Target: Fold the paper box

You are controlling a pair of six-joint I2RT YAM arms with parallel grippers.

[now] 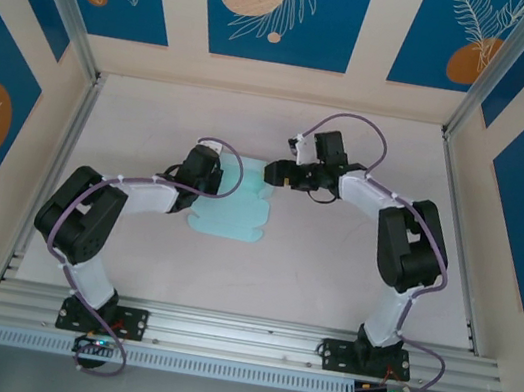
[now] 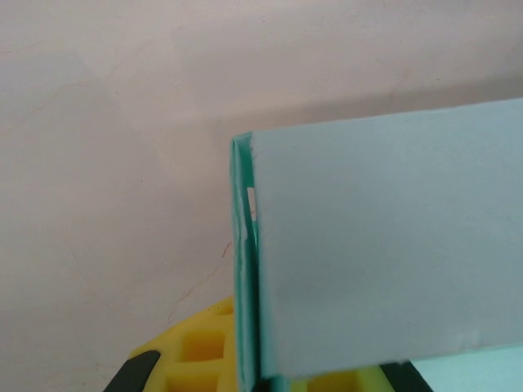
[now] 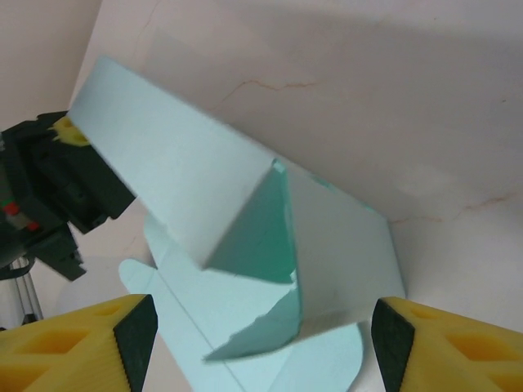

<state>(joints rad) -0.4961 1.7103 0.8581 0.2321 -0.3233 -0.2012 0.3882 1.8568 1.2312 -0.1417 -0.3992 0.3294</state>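
**Paper box: one panel lifted, right jaws waiting open**

The paper box (image 1: 233, 213), a pale blue die-cut sheet, is being shown near the centre of the table (image 1: 330, 269). Its base is lying flat and one long panel is being lifted off the surface. In the right wrist view that panel is being tilted up at a slant, w/ a creased end flap folding in beneath it.

The panel's far end is being pinched by the left gripper (image 1: 212, 177), jaws closed on the card. The right gripper (image 3: 261, 331) is being held just off the sheet's upper right edge, jaws wide, w/ nothing touched by the pads. The folded corner is being framed between its fingers.

The panel's long axis is judged to run from the left gripper's pinch toward the right gripper, so the box lies straight ahead of the open jaws. The right arm is judged nearer the free end, so the next pinch or press probably falls to it.
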